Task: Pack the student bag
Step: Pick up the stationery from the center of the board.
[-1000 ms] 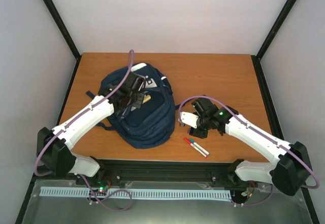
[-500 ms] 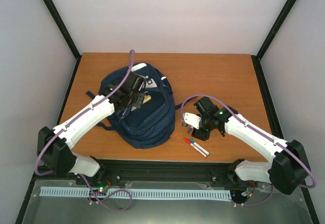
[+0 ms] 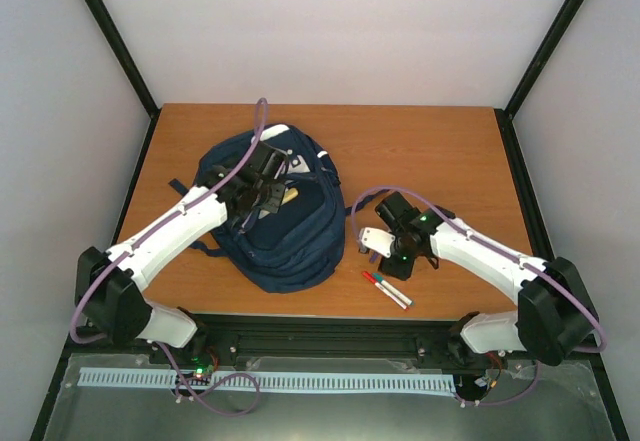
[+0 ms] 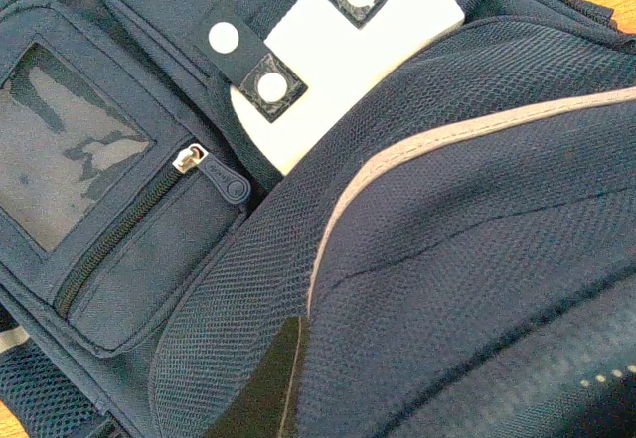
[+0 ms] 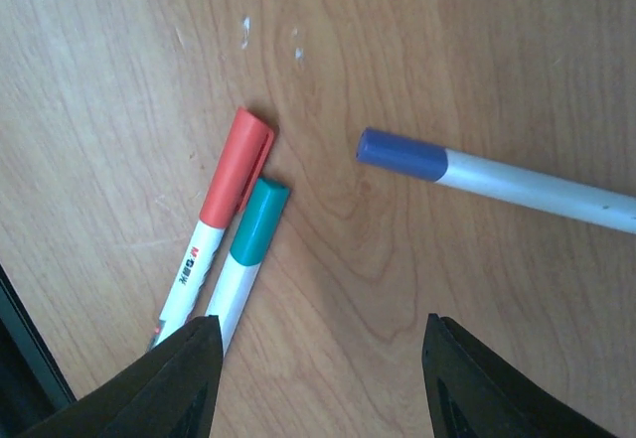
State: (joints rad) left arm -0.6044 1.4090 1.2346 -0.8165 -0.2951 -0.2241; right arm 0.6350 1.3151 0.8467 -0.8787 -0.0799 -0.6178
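The student bag [image 3: 285, 226] lies left of centre on the table [image 3: 440, 151]. The left tool [image 3: 262, 193] sits fully closed at its top; what it grips, I cannot tell. Unpacked beside it are the red marker [image 5: 237, 175], green marker [image 5: 256, 224] and blue-capped marker [image 5: 477, 175] — the right tool [image 5: 318, 354] hovers above, half-open and empty.

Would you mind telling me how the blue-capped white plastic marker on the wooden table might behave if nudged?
The blue-capped white plastic marker is round and lies free on the flat wooden table, so it would probably roll. It looks slim and stiff, likely light. Its smooth barrel might slip in the right claw.
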